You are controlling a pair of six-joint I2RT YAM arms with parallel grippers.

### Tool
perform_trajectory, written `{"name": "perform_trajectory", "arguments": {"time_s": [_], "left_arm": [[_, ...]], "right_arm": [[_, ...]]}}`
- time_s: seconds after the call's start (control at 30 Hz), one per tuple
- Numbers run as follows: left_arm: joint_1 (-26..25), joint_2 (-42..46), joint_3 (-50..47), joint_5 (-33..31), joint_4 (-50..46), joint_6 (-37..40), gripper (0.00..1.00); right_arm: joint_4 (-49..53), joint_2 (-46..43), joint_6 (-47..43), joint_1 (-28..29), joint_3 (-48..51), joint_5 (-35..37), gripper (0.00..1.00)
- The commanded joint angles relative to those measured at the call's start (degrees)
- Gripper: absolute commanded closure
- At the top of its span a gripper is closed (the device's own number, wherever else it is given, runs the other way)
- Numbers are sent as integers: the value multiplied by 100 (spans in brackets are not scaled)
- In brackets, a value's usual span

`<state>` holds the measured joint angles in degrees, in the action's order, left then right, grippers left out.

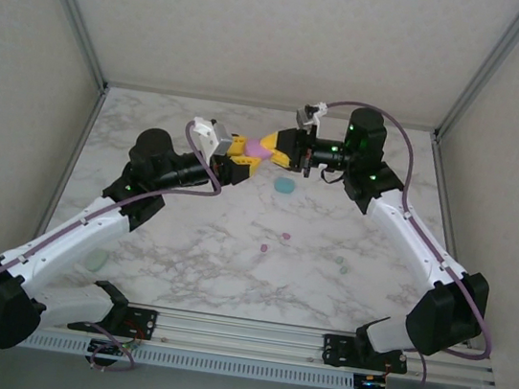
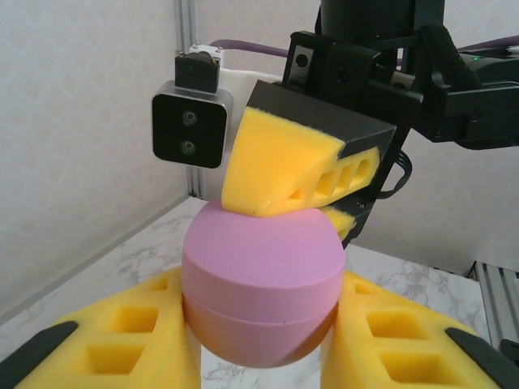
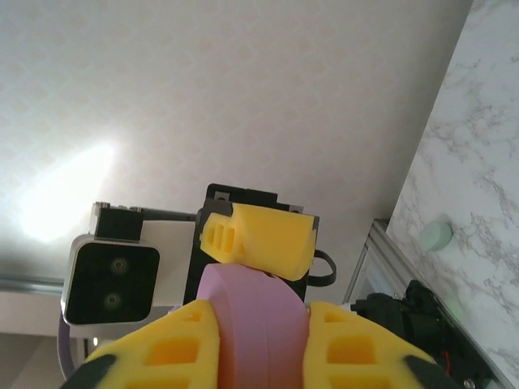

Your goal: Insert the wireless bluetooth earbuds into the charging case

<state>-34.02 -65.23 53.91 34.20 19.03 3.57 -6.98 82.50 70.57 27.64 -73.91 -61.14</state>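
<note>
A round pink-purple charging case [image 1: 257, 151] hangs above the back of the table, its lid closed along a seam. My left gripper [image 1: 246, 152] is shut on the case [image 2: 259, 275] from the sides, and its yellow fingers [image 2: 122, 348] flank the lower half. My right gripper [image 1: 272, 147] is also shut on the case [image 3: 255, 324], with one yellow finger [image 2: 280, 166] pressing on top. Two pink-purple earbuds [image 1: 285, 236] [image 1: 263, 248] and two pale green earbuds [image 1: 339, 260] [image 1: 345, 269] lie loose mid-table. Teal buds are hidden or out of view.
A teal round case [image 1: 284, 186] sits on the marble just below the grippers. A pale green round case [image 1: 96, 257] [image 3: 435, 237] lies near the left arm's forearm. Walls enclose the table on three sides, and a metal rail [image 1: 240, 332] runs along the near edge.
</note>
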Motion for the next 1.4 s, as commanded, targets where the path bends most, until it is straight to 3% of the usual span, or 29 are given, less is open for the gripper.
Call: {"name": "perform_trajectory", "arguments": {"time_s": [0.0,0.2,0.43,0.83,0.97,1.37], "left_arm": [[-52,62,225,69,-123,93,61],[-52,-22,249,70,-36,18,48],[-52,-110,300,146,5,-7,43],[-61,-236,348,131,65,-93,41],[-61,-227,357,144,101,-103,48],[-70,-265,313,96,304,-217,51]], "right_arm": [[-188,-141,29,19,111,86,89],[-774,-218,495,22,310,195,96],[-1225,-255,834,25,511,254,98],[-1708,-248,1171,27,623,296,99],[-1666,-251,1178,25,667,341,99],[-1957,-259,1419,36,777,401,99]]}}
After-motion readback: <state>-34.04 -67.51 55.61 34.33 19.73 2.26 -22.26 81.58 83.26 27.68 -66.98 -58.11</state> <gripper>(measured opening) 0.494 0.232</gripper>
